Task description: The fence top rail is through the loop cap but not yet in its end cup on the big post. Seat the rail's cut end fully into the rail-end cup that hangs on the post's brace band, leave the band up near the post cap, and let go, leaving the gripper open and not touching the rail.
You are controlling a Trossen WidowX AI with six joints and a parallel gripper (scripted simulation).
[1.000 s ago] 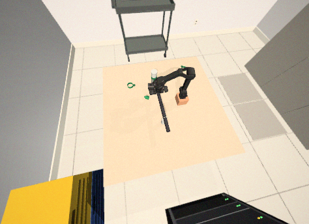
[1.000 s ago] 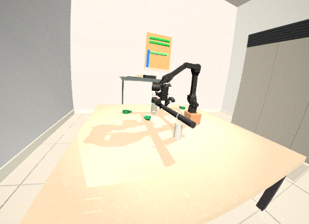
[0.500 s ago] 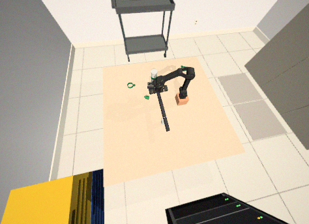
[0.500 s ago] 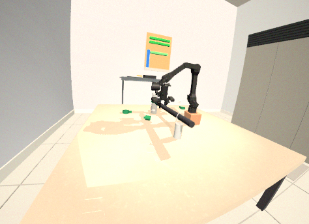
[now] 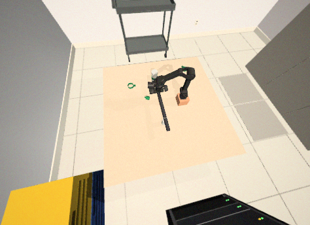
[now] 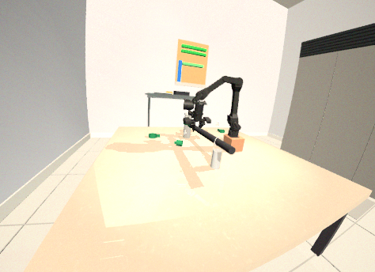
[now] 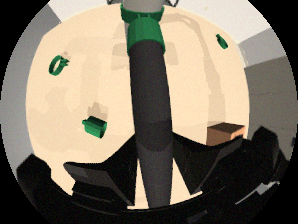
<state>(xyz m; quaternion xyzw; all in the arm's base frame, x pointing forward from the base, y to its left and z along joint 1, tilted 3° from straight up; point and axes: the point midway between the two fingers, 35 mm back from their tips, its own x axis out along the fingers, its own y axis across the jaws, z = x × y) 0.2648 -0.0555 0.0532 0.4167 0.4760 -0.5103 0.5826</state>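
Note:
The black rail (image 5: 163, 107) (image 6: 207, 135) (image 7: 151, 90) runs from the big post (image 5: 154, 73) (image 6: 187, 132) (image 7: 143, 3) out past the small post (image 6: 216, 160), whose loop cap surrounds it. My gripper (image 5: 159, 89) (image 7: 151, 135) is shut on the rail near its big-post end. In the wrist view the green rail-end cup (image 7: 145, 34) lines up with the rail, and the rail's end meets or enters the cup's mouth; the depth is hidden. The green brace band (image 7: 129, 14) is high on the big post, just behind the cup.
A green ring clamp (image 5: 131, 86) (image 6: 153, 136) (image 7: 56, 65) and a small green fitting (image 5: 147, 97) (image 6: 179, 143) (image 7: 95, 127) lie left of the rail. Another green part (image 6: 221, 130) (image 7: 222, 41) lies behind the arm's orange base block (image 5: 182, 100) (image 6: 233, 144) (image 7: 225, 134).

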